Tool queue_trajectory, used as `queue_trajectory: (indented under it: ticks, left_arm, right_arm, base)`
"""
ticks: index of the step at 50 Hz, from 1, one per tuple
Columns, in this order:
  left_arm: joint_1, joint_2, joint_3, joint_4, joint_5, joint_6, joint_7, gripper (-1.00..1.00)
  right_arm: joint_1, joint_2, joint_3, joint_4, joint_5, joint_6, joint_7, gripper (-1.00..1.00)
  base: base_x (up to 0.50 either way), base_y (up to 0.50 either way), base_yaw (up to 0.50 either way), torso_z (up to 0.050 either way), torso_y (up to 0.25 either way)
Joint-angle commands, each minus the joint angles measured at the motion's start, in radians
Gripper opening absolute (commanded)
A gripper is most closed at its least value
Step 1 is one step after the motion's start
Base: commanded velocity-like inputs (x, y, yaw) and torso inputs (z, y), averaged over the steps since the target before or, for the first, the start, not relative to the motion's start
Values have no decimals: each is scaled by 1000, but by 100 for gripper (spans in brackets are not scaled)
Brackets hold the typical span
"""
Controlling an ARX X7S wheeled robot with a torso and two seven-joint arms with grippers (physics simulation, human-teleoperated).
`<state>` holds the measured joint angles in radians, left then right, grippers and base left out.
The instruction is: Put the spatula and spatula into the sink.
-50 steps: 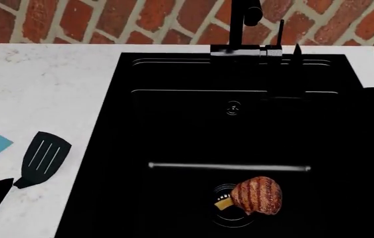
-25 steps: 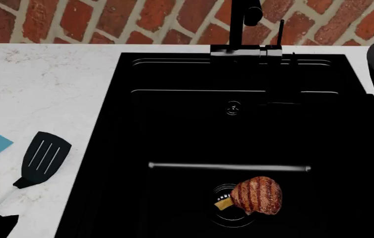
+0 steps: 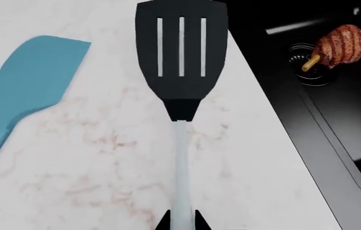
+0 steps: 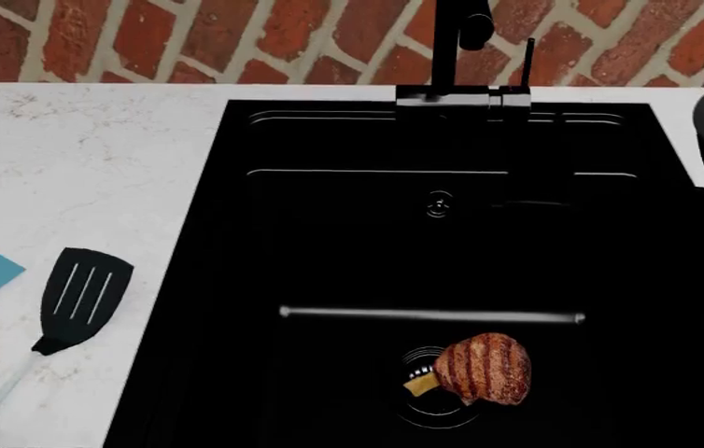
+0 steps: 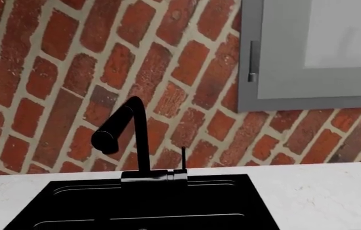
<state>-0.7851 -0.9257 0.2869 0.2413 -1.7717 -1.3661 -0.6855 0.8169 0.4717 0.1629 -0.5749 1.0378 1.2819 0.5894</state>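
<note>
Now left claw [image 3: 180,221] closed on thin pale handle of black slotted spatula [image 3: 181,57]. Light blue rounded spatula [image 3: 30,91] beside it on white marble table [image 3: 104,163]; matte black sink [image 4: 440,233] adjacent. Right claw unseen.

Left gripper [image 3: 181,221]: only the fingertips show at the frame edge, closed on the black spatula [image 3: 181,57] handle. Blue spatula [image 3: 30,84] handle cut off by the edge. Sink [image 5: 148,208] front half out of frame in the right wrist view. Right gripper unseen.
</note>
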Motion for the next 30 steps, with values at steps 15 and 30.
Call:
queue_trajectory:
  ticks: [15, 30]
  left_arm:
    - [-416, 192, 169, 0, 266, -119, 144, -100]
    - [-671, 345, 433, -107, 553, -30, 504, -100]
  right_arm:
    - [4, -8, 35, 0, 11, -8, -5, 100]
    - [-2, -12, -13, 41, -35, -67, -44, 100]
  base:
    - [0, 0, 0, -1, 0]
    - [0, 0, 0, 0, 0]
